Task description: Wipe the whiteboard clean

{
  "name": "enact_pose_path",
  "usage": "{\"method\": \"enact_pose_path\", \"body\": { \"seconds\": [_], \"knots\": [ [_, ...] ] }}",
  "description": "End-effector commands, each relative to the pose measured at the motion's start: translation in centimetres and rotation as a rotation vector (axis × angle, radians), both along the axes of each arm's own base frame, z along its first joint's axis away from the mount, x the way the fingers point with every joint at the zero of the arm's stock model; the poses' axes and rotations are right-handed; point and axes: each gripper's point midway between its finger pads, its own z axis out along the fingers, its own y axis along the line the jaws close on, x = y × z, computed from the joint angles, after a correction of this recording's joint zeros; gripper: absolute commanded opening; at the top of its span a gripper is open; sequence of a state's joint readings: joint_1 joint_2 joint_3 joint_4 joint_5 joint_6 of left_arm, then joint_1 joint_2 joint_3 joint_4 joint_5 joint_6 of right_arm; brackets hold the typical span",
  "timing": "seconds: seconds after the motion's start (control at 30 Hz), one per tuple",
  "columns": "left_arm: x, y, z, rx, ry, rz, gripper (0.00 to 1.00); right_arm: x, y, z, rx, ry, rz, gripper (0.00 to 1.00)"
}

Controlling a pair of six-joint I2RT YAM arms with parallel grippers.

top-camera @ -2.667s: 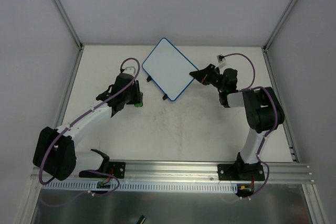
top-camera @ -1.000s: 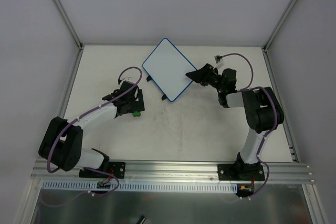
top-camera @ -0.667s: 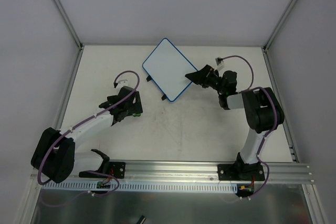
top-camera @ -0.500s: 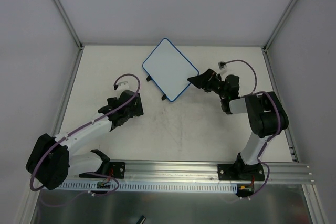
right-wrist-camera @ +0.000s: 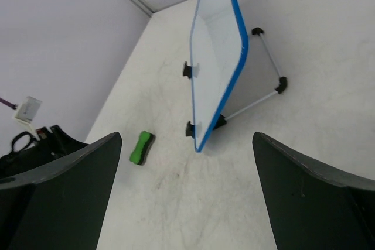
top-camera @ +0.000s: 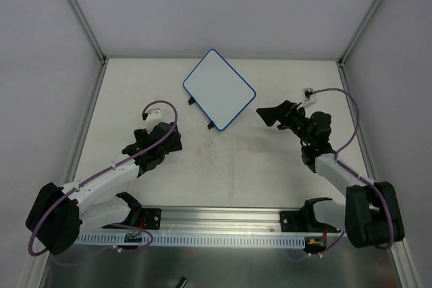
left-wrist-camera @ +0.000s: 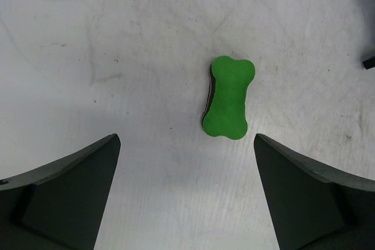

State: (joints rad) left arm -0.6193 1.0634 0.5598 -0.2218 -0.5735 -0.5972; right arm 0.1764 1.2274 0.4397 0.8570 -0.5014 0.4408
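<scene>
two pairs of jaws, wide open and empty. left gripper hovers by the loose eraser; right gripper faces the propped whiteboard, seemingly clean.

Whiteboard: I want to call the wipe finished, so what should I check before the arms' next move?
1. Whiteboard face free of marks: ok, plain white in the top view.
2. Board standing on its wire prop: ok.
3. Green eraser lying free on the table: ok.
4. Left hand open, empty: ok.
5. Right hand open, apart from the board: ok.
6. Eraser's wiping face clean: cannot tell.
</scene>
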Motion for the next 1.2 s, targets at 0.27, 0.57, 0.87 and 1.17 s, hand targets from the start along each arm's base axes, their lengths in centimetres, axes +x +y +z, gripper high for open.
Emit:
{"method": "enact_pose_path", "body": {
  "seconds": [0.27, 0.57, 0.87, 1.17],
  "knots": [
    [-0.5, 0.3, 1.8, -0.034, -0.132, 0.041, 0.99, -6.2, -5.8, -4.6, -0.338, 0.090, -0.190, 0.99],
    [-0.7, 0.1, 1.9, -0.032, -0.156, 0.030, 0.99, -8.0, -7.3, -6.7, -0.328, 0.133, -0.274, 0.99],
    [-0.4, -0.3, 1.7, -0.013, -0.136, 0.015, 0.99, -8.7, -7.1, -7.0, -0.314, 0.106, -0.269, 0.99],
    [-0.4, -0.4, 1.5, -0.003, -0.127, 0.011, 0.99, -8.7, -6.6, -6.9, -0.311, 0.101, -0.248, 0.99]
  ]
}}
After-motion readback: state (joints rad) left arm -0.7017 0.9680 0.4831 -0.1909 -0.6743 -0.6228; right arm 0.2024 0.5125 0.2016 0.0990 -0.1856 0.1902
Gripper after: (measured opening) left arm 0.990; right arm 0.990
